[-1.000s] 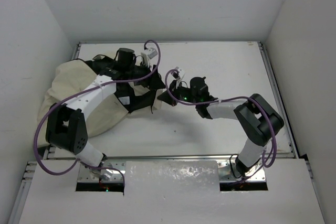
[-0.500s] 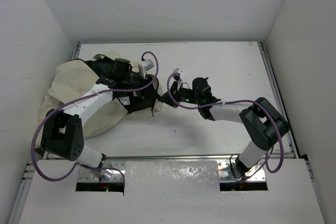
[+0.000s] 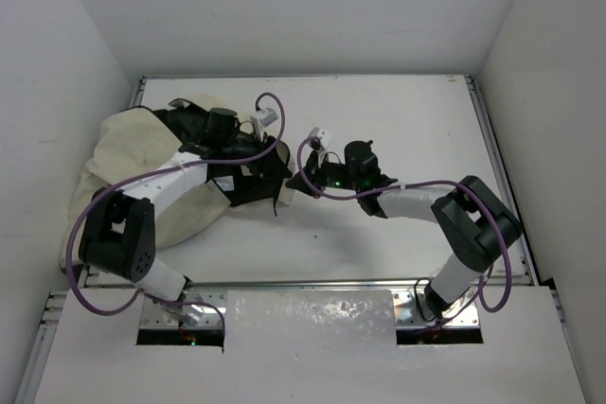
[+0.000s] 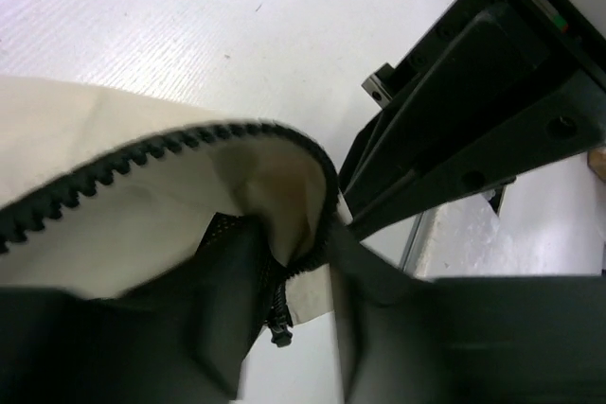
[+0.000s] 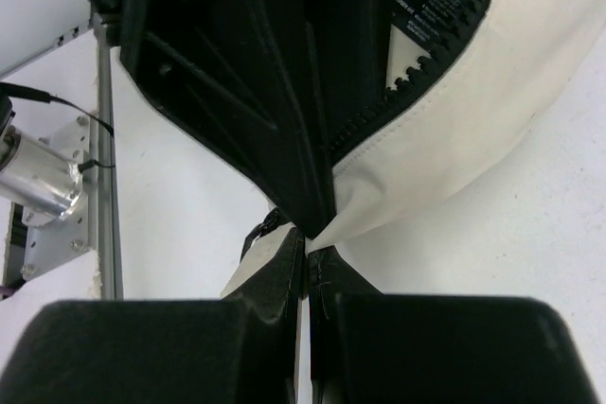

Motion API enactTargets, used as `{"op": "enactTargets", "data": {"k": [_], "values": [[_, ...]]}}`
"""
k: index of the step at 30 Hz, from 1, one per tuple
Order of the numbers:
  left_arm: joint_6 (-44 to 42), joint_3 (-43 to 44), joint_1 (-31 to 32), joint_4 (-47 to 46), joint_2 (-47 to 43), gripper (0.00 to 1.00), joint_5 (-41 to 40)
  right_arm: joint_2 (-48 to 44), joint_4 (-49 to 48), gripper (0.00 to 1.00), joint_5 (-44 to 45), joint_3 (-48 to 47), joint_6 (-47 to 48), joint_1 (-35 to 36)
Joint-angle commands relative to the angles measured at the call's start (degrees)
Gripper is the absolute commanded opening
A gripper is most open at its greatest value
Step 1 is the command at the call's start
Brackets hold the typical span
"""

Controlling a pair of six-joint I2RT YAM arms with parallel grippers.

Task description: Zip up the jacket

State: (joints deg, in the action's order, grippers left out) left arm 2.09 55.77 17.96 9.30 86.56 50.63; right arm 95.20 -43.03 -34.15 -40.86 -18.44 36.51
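Observation:
The cream-beige jacket lies bunched at the table's left, with its black lining turned out toward the middle. My left gripper is partly open around the jacket's front edge. In the left wrist view the fabric curls over the fingers, with zipper teeth along the rim and a small zipper end hanging between them. My right gripper is shut on the jacket's cream corner, right next to the left gripper. Zipper teeth run up from there.
The left gripper's black body fills the top of the right wrist view. The right gripper's body crowds the left wrist view. Purple cables loop over both wrists. The table's metal rail runs along the left.
My left gripper has come down with the jacket edge, closer to the right gripper. The right gripper has shifted slightly left. It stays shut on fabric.

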Motion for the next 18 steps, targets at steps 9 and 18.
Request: {"op": "enactTargets", "data": {"k": [9, 18], "values": [[0.7, 2.4, 0.2, -6.0, -2.7, 0.53, 0.2, -2.4, -1.2, 0.00, -3.7, -0.8, 2.5, 0.9], [2.1, 1.7, 2.6, -6.1, -1.3, 0.32, -3.4, -2.8, 0.7, 0.00, -2.3, -1.1, 3.8, 1.0]]}}
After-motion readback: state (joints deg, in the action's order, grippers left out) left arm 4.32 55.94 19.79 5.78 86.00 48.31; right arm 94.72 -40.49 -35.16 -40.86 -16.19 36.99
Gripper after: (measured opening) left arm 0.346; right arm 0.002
